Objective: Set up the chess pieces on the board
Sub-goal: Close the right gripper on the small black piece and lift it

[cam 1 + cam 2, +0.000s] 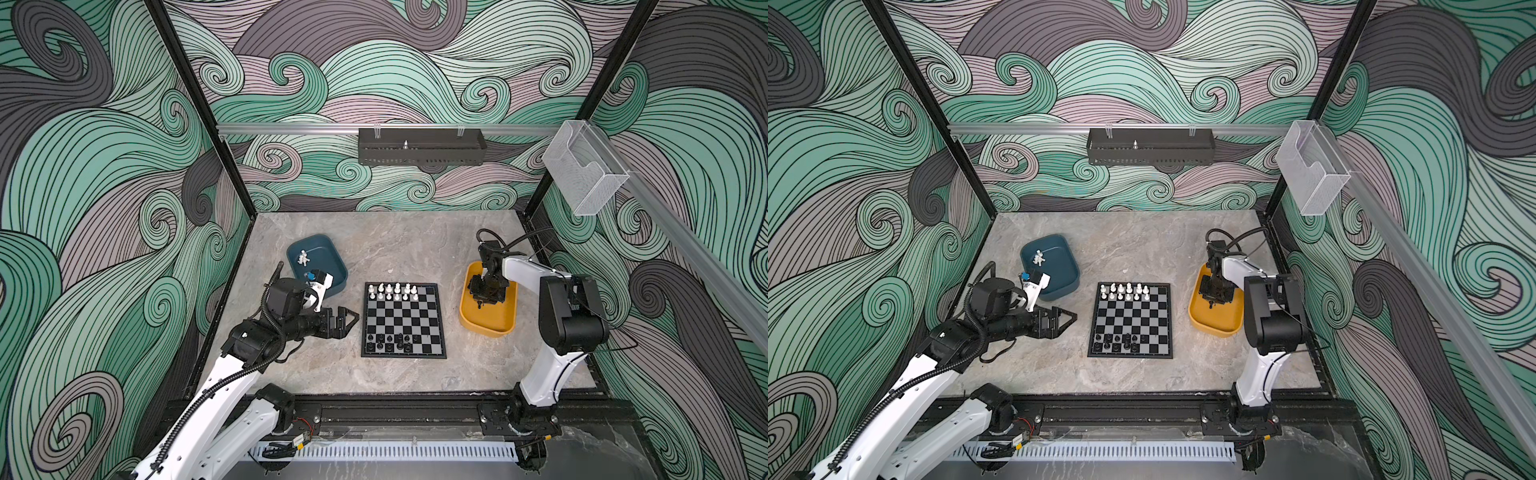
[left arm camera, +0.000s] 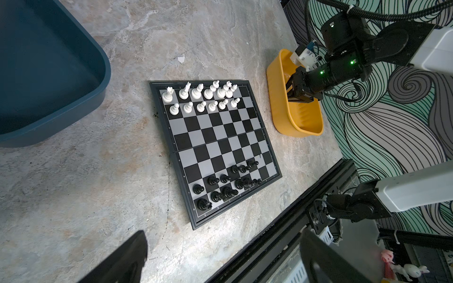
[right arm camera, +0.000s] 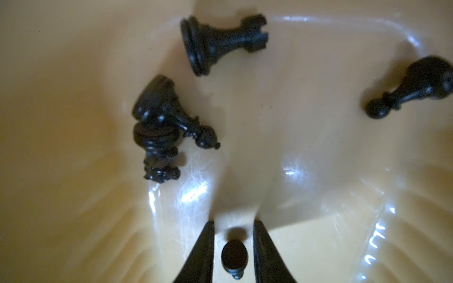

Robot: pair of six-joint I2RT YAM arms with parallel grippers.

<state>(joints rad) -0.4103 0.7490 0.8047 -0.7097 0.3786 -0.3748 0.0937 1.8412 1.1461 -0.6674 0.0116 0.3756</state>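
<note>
My right claw (image 3: 233,223), narrowed inside the yellow tray (image 1: 486,327) at three o'clock of the board (image 1: 403,320), straddles a black chess piece (image 3: 234,254), grip unclear, while my left claw (image 1: 351,324) gapes empty at nine.

place: robot lab cell | signs: swirl-print enclosure walls (image 1: 104,166); aluminium rail (image 1: 291,129); marble-look tabletop (image 1: 395,249)

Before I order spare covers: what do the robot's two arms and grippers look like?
Both the left arm and right arm have white link shells and black joint housings. A black ribbed hose runs along the left one; thin black cables loop off the right, whose wrist shows green lights. The left gripper and right gripper have black tapered fingers.
</note>
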